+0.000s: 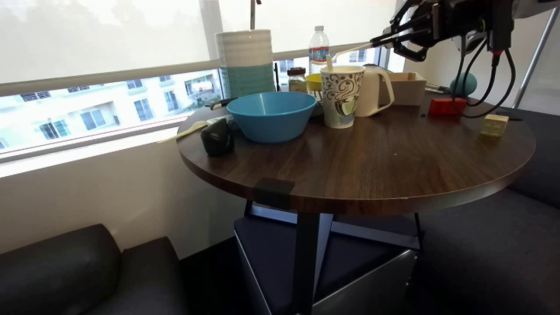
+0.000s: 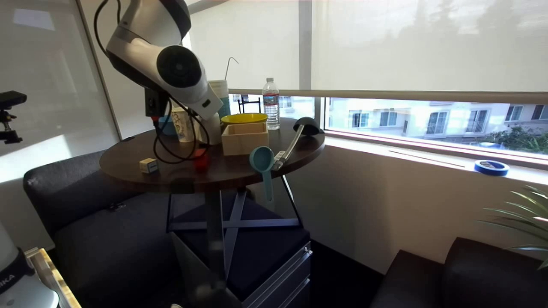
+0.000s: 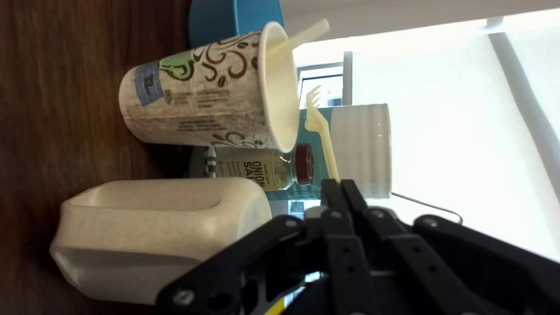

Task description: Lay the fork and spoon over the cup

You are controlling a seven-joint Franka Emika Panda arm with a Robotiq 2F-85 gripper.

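While the end effector (image 3: pixel 340 186) pinches a pale fork (image 3: pixel 321 127) by its handle, the patterned cup (image 3: pixel 210 92) stands in from the round edge of the tabletop (image 1: pixel 437 164), between a blue bowl (image 1: pixel 271 124) and a white container (image 3: pixel 175 197).

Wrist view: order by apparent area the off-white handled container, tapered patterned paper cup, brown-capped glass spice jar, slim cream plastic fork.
1. Off-white handled container, partly covered
2. Patterned paper cup
3. Glass spice jar, partly hidden
4. Cream plastic fork
Nearness may enlarge the first two; true sizes are unsure.
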